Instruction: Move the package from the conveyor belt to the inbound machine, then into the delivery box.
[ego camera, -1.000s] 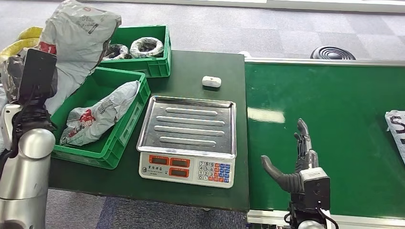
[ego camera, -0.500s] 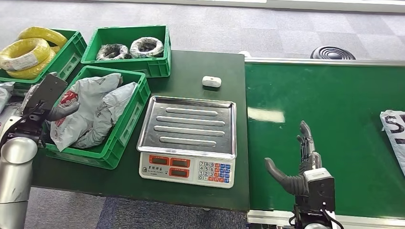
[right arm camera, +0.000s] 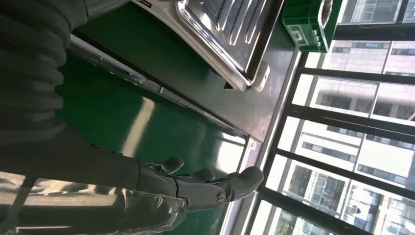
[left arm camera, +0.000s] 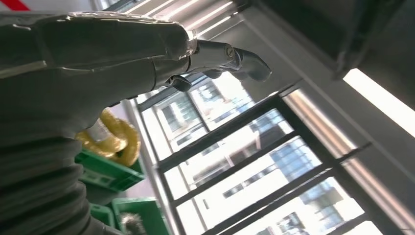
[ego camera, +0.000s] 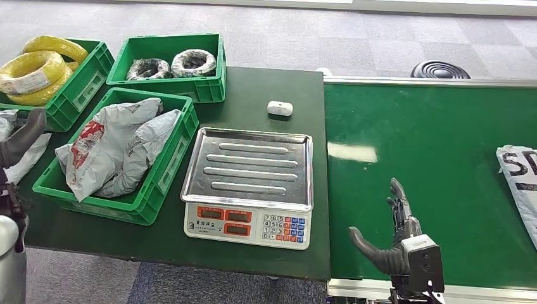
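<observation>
A white package with black print [ego camera: 519, 183] lies on the green conveyor belt [ego camera: 437, 145] at its far right, partly cut off by the picture's edge. My right hand [ego camera: 392, 234] hovers over the belt's near edge, fingers spread and nothing in it; the right wrist view has that hand [right arm camera: 195, 186] over the belt [right arm camera: 112, 112]. The scale [ego camera: 250, 168] has a bare steel tray. Two grey packages [ego camera: 114, 152] lie in the green crate [ego camera: 168, 171] left of the scale. My left hand [ego camera: 22, 139] is at the far left, outside the crate, holding nothing; its fingers [left arm camera: 230, 56] are stretched out.
Behind the near crate stand a crate of yellow cable coils [ego camera: 38, 69] and a crate of black coils [ego camera: 171, 63]. A small white device [ego camera: 280, 108] lies behind the scale. Another pale bag [ego camera: 28, 158] lies left of the near crate. A black round object [ego camera: 440, 69] sits beyond the belt.
My left hand brought a grey package down into the near crate, let it go and drew back to the left. The package on the belt crept left. My right hand sank slightly.
</observation>
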Tool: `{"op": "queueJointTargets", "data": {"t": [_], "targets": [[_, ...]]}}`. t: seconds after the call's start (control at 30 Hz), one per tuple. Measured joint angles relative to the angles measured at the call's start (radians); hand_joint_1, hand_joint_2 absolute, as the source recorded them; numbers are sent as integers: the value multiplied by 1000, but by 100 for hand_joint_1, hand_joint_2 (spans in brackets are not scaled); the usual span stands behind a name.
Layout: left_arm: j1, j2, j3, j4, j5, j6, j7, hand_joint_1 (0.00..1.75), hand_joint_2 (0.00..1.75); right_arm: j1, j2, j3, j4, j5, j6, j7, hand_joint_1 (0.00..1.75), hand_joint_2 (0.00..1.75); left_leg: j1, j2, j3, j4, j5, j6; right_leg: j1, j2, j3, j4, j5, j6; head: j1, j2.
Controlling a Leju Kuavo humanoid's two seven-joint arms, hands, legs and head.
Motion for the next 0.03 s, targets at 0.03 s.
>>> {"op": "queueJointTargets", "data": {"t": [0.03], "targets": [[24,-1,2,-25,2,8,-26,0,175,8,-1,0,-1,-5,0,1,0,175,0,0,0,0,0,0,0,0,0,0,0,0,0,0]]}}
